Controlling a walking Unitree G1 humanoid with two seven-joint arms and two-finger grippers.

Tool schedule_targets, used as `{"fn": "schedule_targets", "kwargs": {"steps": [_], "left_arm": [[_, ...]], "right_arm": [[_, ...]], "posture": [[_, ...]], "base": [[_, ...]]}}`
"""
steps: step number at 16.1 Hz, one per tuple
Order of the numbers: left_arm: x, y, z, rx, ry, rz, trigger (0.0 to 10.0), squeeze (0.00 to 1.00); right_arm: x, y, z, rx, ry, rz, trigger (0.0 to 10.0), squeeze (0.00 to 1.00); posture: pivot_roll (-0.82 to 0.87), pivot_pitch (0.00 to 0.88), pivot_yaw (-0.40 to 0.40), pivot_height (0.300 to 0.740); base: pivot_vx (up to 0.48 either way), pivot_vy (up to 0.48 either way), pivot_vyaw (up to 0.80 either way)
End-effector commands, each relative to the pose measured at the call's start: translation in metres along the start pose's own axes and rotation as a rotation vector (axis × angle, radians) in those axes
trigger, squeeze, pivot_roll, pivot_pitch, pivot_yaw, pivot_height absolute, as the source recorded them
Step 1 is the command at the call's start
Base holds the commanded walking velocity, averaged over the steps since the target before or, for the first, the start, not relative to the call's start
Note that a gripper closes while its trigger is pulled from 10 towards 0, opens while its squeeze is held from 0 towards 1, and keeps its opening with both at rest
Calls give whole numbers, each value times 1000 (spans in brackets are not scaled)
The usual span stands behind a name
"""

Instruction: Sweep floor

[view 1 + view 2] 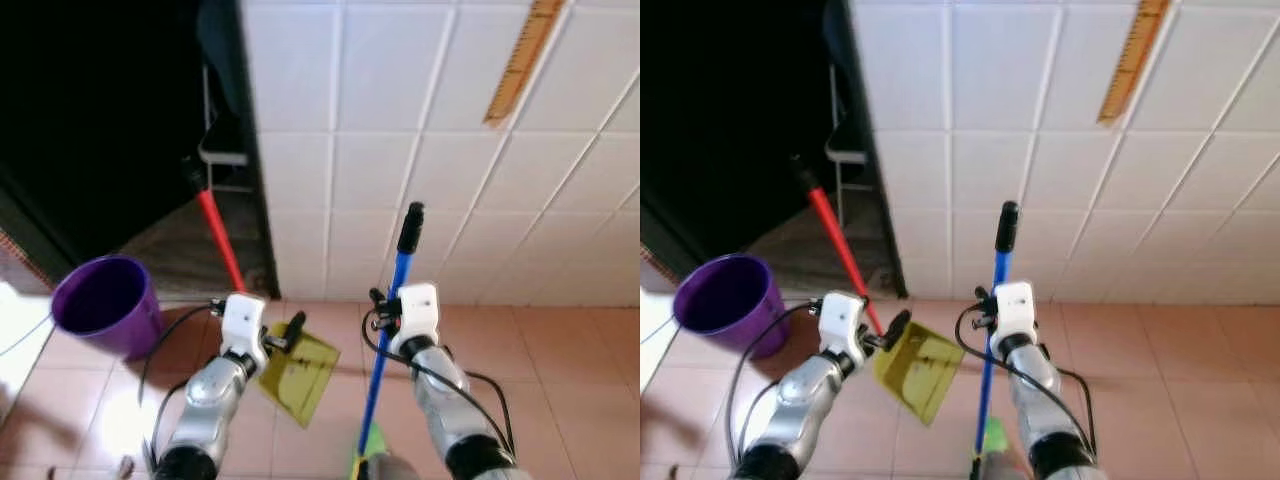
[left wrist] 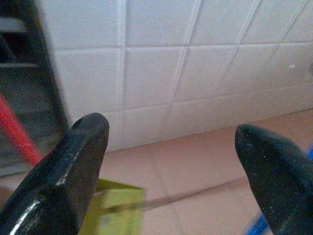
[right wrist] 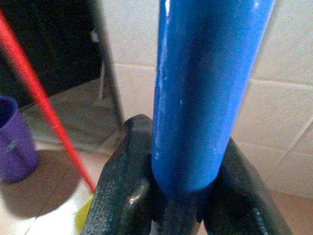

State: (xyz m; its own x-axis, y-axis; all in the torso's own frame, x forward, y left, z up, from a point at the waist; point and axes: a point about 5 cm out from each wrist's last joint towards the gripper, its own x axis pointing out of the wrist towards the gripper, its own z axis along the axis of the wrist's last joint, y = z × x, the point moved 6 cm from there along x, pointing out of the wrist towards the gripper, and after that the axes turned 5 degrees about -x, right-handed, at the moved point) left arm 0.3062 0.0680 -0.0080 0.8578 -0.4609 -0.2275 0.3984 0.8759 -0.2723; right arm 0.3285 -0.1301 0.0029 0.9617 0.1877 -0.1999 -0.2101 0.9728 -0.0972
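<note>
Showing the right end effector (image 3: pixel 168 196) closed around the blue broom handle (image 1: pixel 390 330), both black fingers (image 3: pixel 122 191) pressed against the shaft. The handle rises past this end effector to a black grip cap (image 1: pixel 411 228) above it and runs down below it to a green broom head (image 1: pixel 992 440) at the floor (image 1: pixel 580 380), near the robot's own body. The left end effector (image 2: pixel 171 161) stands with its two fingers (image 2: pixel 73 171) spread wide and nothing between them in the left wrist view; a yellow-green dustpan (image 1: pixel 298 375) lies on the floor well below its tip, touching neither finger. The dustpan's long red handle (image 1: pixel 218 240) slants up and away from the left end effector toward a dark doorway (image 1: pixel 100 120). A purple bucket (image 1: pixel 103 303) sits on the floor to the outer left of the left end effector, well apart from it. A white tiled wall (image 1: pixel 400 130) stands ahead of both end effectors, with an orange ruler-like strip (image 1: pixel 518 60) fixed high on it, above and to the right of the right end effector. The terracotta floor tiles extend under both arms
</note>
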Motion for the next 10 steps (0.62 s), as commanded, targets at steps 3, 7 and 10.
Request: {"fn": "schedule_targets", "kwargs": {"steps": [3,7,10], "left_arm": [[-1,5,-1,11,21,7,10000,0],[-1,2,-4,10,38,-8,10000,0],[-1,0,-5,26,44,-17,10000,0]], "right_arm": [[3,-4,8,-25,-22,-12,10000,0],[4,-4,9,-22,-24,-20,10000,0],[4,-5,9,-23,-23,-25,10000,0]], "posture": [[-37,0,21,740],[-39,0,28,740],[-38,0,32,740]], "base": [[101,403,0],[0,469,0],[0,469,0]]}}
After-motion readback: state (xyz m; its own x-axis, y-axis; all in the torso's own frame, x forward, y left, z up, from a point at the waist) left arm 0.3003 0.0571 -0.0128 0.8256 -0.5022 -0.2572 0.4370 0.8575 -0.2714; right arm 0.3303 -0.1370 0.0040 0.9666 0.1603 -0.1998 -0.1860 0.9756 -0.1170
